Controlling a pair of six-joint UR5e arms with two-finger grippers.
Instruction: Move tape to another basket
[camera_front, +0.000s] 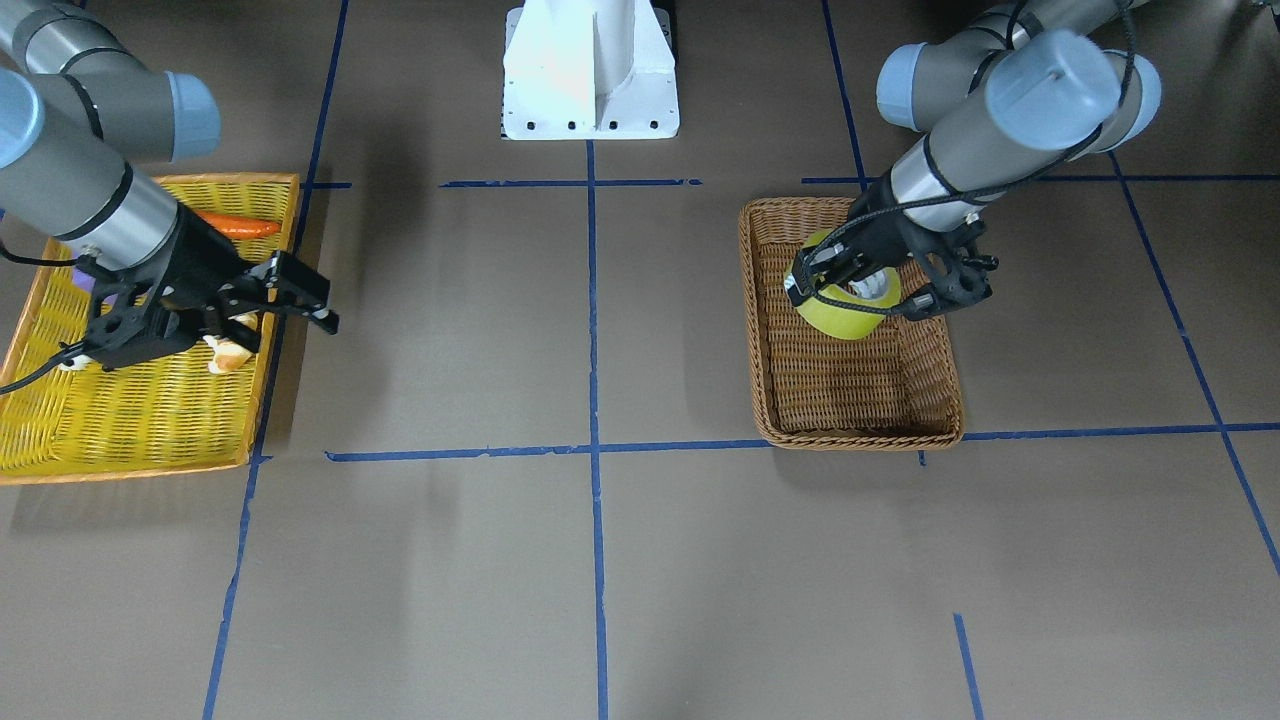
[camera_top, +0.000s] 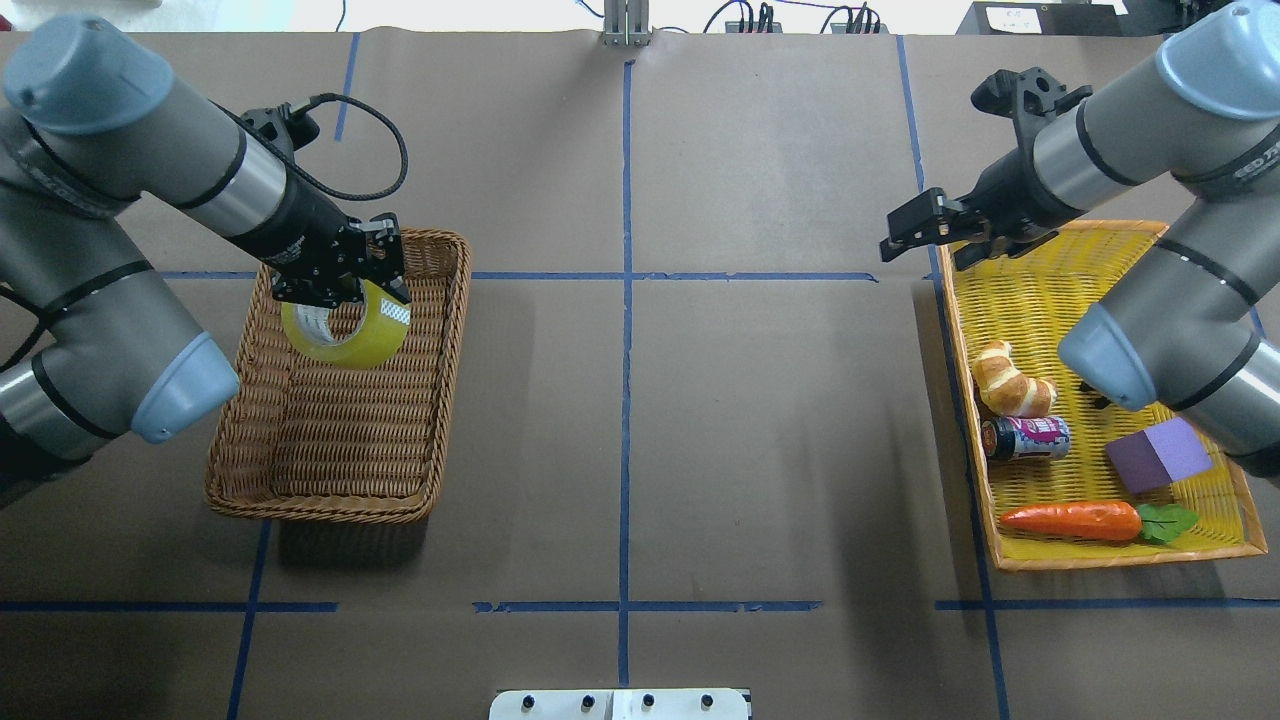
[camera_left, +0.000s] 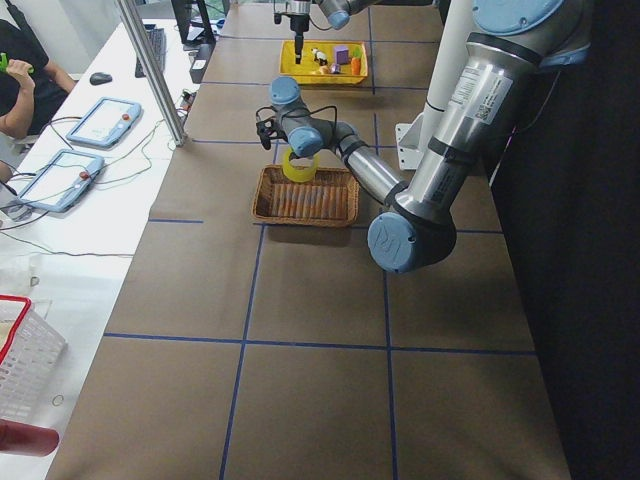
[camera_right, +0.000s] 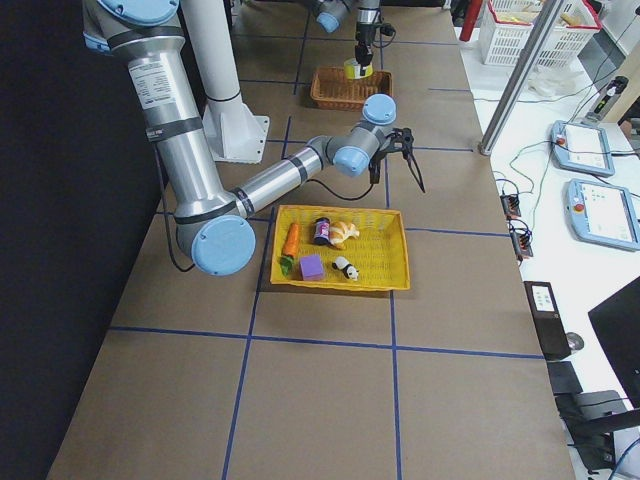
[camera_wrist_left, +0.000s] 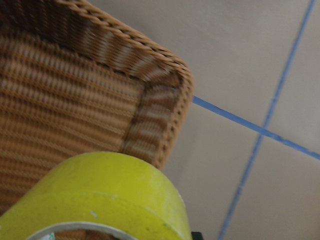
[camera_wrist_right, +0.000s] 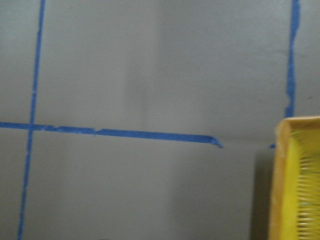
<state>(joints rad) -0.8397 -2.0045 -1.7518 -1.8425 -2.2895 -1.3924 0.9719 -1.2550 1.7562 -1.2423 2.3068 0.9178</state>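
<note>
The tape (camera_top: 350, 338), a yellow-green roll with a pale core, hangs in my left gripper (camera_top: 340, 292) over the far end of the brown wicker basket (camera_top: 320, 510). The gripper is shut on the roll's wall, with one finger inside the core. The front view shows the same hold: the left gripper (camera_front: 862, 285), the tape (camera_front: 845, 315) and the basket (camera_front: 855, 437). In the left wrist view the tape (camera_wrist_left: 100, 190) sits above the basket's corner (camera_wrist_left: 125, 47). My right gripper (camera_top: 925, 235) is open and empty, over the table at the far inner edge of the yellow tray.
The flat yellow tray (camera_top: 1100, 562) at the right holds a croissant (camera_top: 1010, 380), a small can (camera_top: 1025, 438), a purple block (camera_top: 1158, 455) and a toy carrot (camera_top: 1075, 520). Blue tape lines grid the brown table. The robot's white base (camera_front: 590, 75) stands mid-table.
</note>
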